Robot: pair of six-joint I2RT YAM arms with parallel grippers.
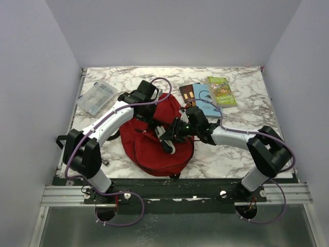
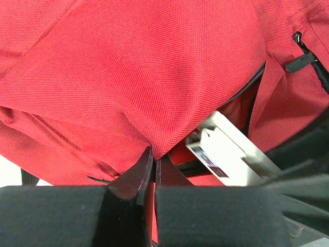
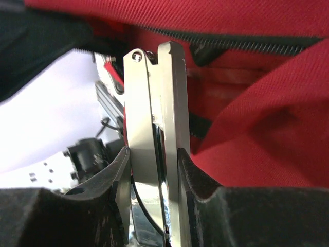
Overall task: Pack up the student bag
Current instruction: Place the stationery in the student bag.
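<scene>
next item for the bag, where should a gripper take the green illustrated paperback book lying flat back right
Likely the right long edge of the green illustrated paperback book, approached from the right: it lies flat, that edge borders bare marble tabletop, and the light blue book crowds its left edge.

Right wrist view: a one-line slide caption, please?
Right gripper grips a silver device at the open zipper of the bag.

bag (image 1: 149, 150) mouth mostly hidden from above, case (image 1: 97, 96) contents at 10 o'clock indistinct
</scene>
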